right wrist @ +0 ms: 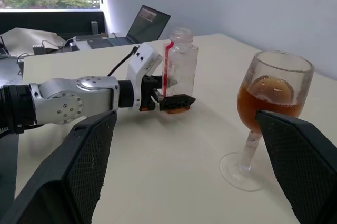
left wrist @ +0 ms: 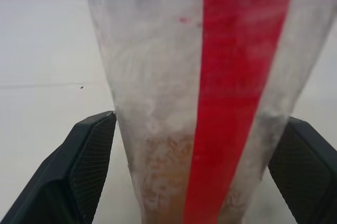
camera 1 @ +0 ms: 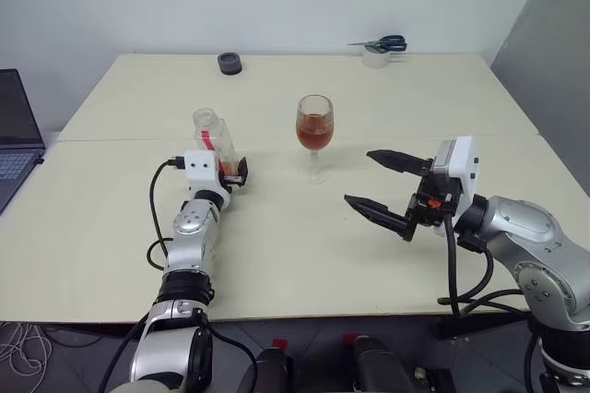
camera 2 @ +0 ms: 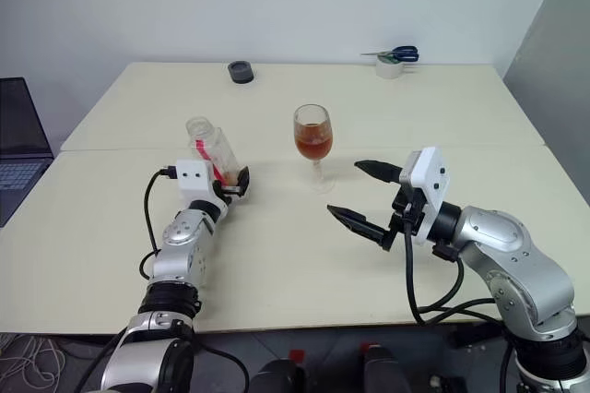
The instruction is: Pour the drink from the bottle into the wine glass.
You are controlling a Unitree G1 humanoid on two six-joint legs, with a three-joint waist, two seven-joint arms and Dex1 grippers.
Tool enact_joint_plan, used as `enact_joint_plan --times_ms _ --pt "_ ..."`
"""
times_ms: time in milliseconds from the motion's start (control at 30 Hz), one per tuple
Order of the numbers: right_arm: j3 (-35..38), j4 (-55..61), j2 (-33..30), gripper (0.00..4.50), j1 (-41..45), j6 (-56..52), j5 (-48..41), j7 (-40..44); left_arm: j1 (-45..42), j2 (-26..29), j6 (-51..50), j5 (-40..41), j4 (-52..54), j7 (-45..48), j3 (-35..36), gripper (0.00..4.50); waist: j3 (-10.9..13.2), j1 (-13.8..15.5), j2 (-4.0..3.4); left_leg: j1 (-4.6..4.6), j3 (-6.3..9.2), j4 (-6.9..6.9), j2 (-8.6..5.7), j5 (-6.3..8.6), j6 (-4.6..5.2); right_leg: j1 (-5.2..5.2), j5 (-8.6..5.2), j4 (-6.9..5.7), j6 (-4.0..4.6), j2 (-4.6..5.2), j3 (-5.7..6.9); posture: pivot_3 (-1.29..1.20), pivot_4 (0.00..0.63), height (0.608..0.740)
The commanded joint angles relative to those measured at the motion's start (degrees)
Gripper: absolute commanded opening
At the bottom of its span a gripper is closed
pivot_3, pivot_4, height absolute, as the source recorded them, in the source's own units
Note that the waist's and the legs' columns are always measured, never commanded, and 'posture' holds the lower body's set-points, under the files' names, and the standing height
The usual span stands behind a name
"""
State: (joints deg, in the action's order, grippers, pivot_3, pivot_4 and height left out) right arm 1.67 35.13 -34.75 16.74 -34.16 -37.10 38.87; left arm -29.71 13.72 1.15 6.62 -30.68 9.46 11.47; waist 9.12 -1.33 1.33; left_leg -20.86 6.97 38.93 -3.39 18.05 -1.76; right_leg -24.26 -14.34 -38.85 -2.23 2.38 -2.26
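Pour done and bottle point(right wrist: 180, 71) set upright on the surface left of the full glass point(camera 1: 314, 135), left fingers point(left wrist: 92, 150) spread just off its sides, right gripper point(camera 1: 385, 188) wide open and empty near the glass; next, backing the left gripper point(camera 1: 241, 172) clear without tipping it.

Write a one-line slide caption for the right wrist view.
Left gripper open around the upright, nearly empty bottle on the table, beside the wine glass holding the amber drink.
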Motion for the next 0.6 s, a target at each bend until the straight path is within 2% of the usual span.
enact_joint_plan --times_ms 33,200,333,433,600 --pt "0.5 1.6 -0.3 4.5 0.1 1.4 0.1 0.5 1.3 0.5 -1.3 -0.4 4.1 -0.9 -0.3 4.44 0.0 0.0 0.0 0.0 0.0 0.0 0.0 0.0 0.0 0.0 0.0 0.0 0.0 0.0 0.0 0.0 0.15 0.74" --pt "0.9 1.6 -0.5 4.5 -0.3 1.4 0.1 0.4 3.2 0.4 -4.2 -1.2 7.4 -1.7 -0.9 4.44 0.0 0.1 0.0 0.0 0.02 0.0 0.0 0.0 0.0 0.02 0.0 0.02 0.0 0.0 0.01 0.0 0.15 0.74" --pt "2.7 2.2 -1.0 4.5 -3.0 0.3 0.8 -2.2 7.2 -0.5 -8.3 -1.7 14.3 -2.0 -2.3 4.44 0.0 0.1 0.0 0.0 0.03 -0.01 0.0 0.0 0.0 0.04 0.0 0.06 0.0 0.01 0.01 0.0 0.15 0.74" --pt "3.6 2.7 -0.3 4.5 -6.1 -0.8 4.8 -8.5 10.9 -1.2 -11.8 -1.3 21.0 -2.3 -3.2 4.44 0.0 0.2 0.0 0.0 0.04 -0.02 -0.01 0.0 0.0 0.06 0.0 0.1 0.0 0.04 -0.01 0.0 0.15 0.74" --pt "3.3 5.0 5.8 4.5 -13.4 -5.7 10.4 -22.3 17.5 -2.4 -18.5 -0.6 34.0 -2.1 -4.7 4.44 0.0 0.3 0.0 0.0 0.1 -0.07 0.01 0.0 -0.02 0.08 -0.01 0.12 0.0 0.05 -0.12 0.0 0.15 0.74"
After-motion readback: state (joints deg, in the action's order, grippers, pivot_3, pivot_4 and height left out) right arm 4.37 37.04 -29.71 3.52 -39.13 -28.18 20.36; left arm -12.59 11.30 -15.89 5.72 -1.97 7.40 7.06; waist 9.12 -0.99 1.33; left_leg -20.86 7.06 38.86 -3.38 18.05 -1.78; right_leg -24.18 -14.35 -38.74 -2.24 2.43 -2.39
